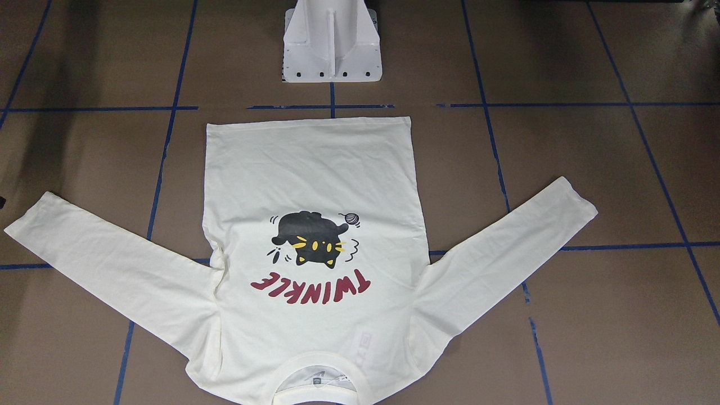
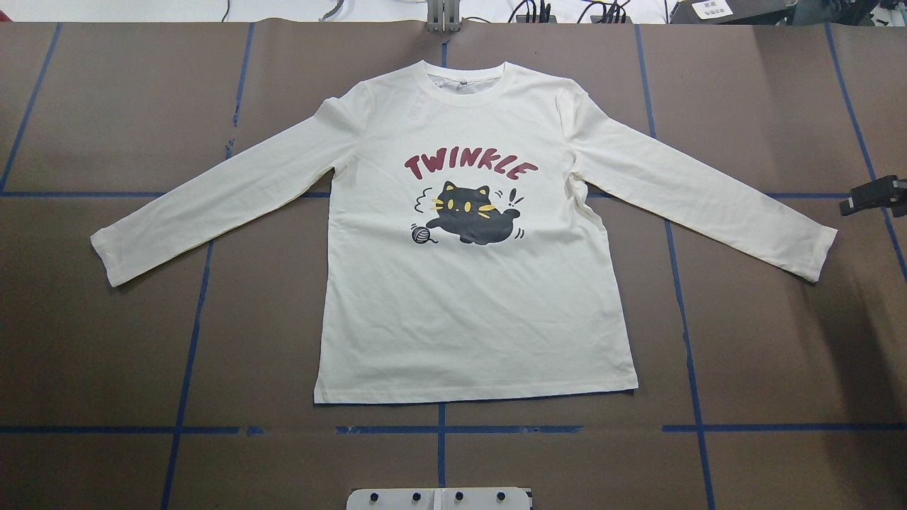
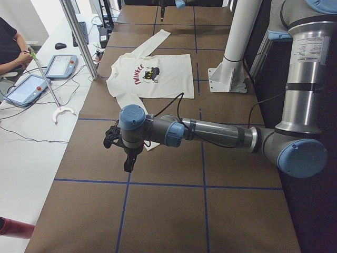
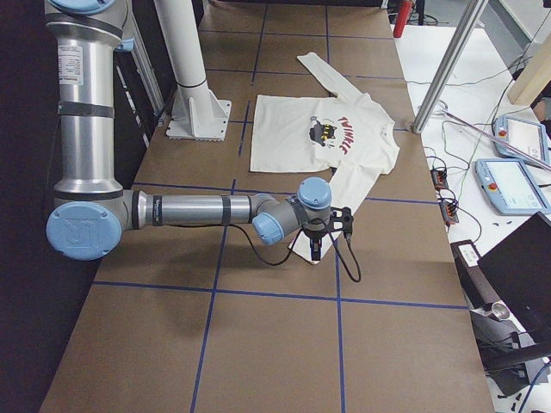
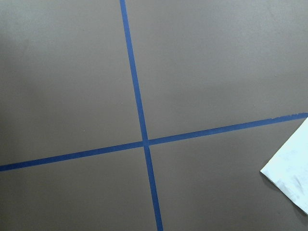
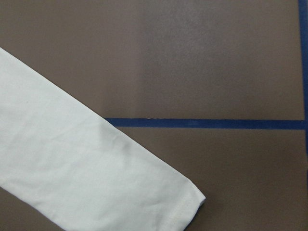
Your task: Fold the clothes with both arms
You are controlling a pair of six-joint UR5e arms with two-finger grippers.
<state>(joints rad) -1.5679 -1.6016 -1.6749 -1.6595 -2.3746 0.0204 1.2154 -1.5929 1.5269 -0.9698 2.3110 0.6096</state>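
Shirt: a cream-white long-sleeved T-shirt with a black cat print and red "TWINKLE" lettering (image 2: 468, 312) lies flat and print-up in the middle of the overhead frame. Its collar is toward the top edge and its hem toward the bottom.
Sleeves: both are spread out, slanting down toward the overhead frame's left and right edges.
Counter: a brown counter (image 2: 106, 106) marked with a grid of blue tape lines (image 5: 139, 110) carries the shirt.
Left arm: a grey-silver tubular arm with light blue joint caps (image 3: 210, 132) stretches low across the middle of the exterior left frame.
Left gripper: the black gripper (image 3: 128, 164) points down over the counter, where the near sleeve ends. It is open.
Left wrist view: one cuff corner (image 5: 291, 168) lies at the lower right edge, beside a tape crossing.
Right arm: a matching arm (image 4: 198, 209) reaches across the middle of the exterior right frame.
Right gripper: the black gripper (image 4: 315, 251) points down over the near sleeve's end. Overhead it shows at the right edge (image 2: 875, 195), apart from the cuff. It is open.
Right wrist view: the sleeve end (image 6: 72, 168) fills the lower left, lying flat.
Pedestal: a white base (image 1: 332, 50) stands at top centre of the front-facing frame, beyond the hem.
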